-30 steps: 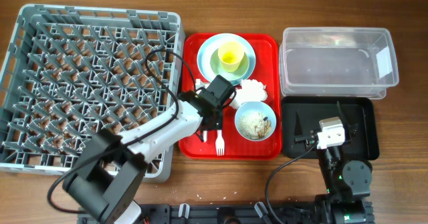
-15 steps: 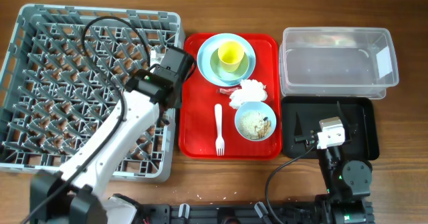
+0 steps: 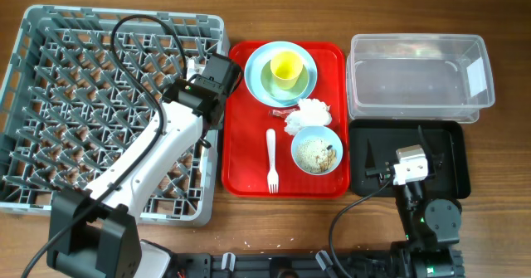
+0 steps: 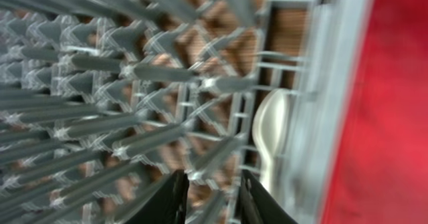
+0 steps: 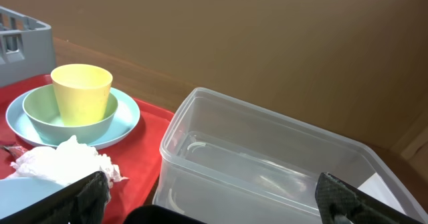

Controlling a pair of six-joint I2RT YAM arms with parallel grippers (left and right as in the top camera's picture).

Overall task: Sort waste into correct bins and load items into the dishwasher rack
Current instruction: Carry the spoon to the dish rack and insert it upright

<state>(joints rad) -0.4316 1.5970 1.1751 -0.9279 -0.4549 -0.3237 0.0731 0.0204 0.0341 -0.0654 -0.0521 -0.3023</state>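
Observation:
My left gripper (image 3: 211, 83) is over the right edge of the grey dishwasher rack (image 3: 75, 104). It is open and empty, fingers (image 4: 177, 197) slightly apart. The white spoon (image 4: 271, 137) lies in the rack beside them. On the red tray (image 3: 245, 166) are the pale blue plate (image 3: 251, 75) with the yellow cup (image 3: 285, 67), the napkin (image 3: 309, 112), the red wrapper (image 3: 282, 111), the blue bowl (image 3: 316, 149) holding rice scraps, and the fork (image 3: 271, 158). My right gripper (image 3: 411, 166) rests open and empty over the black tray (image 3: 452, 145).
The clear tub (image 3: 419, 77) with a white label stands behind the black tray and fills the right wrist view (image 5: 267, 164). The cup (image 5: 81, 93) and napkin (image 5: 60, 160) show at its left. A black cable loops over the rack.
My left arm has moved from the red tray to the rack's right edge. The spoon has left the tray and now lies in the rack. The right arm has not moved.

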